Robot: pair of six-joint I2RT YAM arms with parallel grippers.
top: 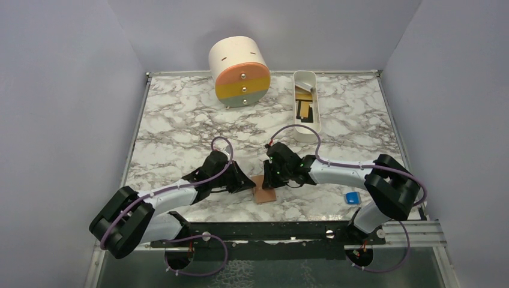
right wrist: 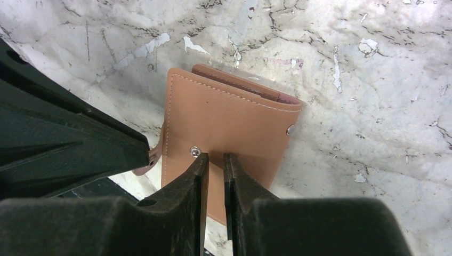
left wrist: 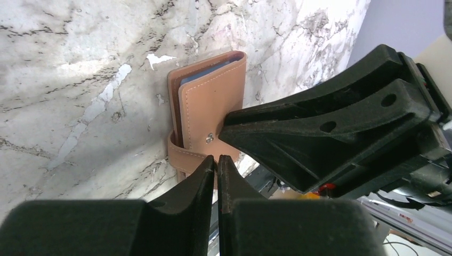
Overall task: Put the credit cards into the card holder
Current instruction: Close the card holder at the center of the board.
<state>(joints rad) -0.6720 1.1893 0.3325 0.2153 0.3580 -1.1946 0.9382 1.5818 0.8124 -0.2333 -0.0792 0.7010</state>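
Marble-print bench (top: 180, 120), glossy white with grey veining, enclosed by plain lilac-grey walls; arm bases along its near edge.

1. Card holder (top: 265, 192): lies flat and folded close to the middle of the near edge, between the two arms. Matte tan-brown stitched leather, rectangular, with a small round metal stud (right wrist: 195, 152) and a narrow strap (left wrist: 186, 156) wrapped round one side. A light-blue leaf shows at the open edge; card or lining, cannot tell.

2. Left pincer (left wrist: 217, 162): black wedge-shaped hard fingers pressed almost together at the strap. Whether leather sits between them cannot be told.

3. Right pincer (right wrist: 214, 160): same make, narrowed to a slit beside the stud. A strip of tan leather lies in the slit, so it is apparently on the holder's body.

Risk: both pincers work tip to tip over one small, light object.
- A pull on the strap may drag or flip the whole holder across the slick marble instead of undoing the snap.
- Thin leather may slip from the smooth fingers.
- The tips may collide.

4. Blue block (top: 352, 197): small, chunky, bright; near the right near corner, well apart from the holder.

5. White tray (top: 305, 77): long, oblong, smooth-walled; toward the far right corner. Credit cards (top: 306, 108) lie inside, thin and flat, tan and black.

6. Drum-shaped drawer unit (top: 239, 66): cream body, front banded orange, yellow and grey-green, small knobs; at the far edge.
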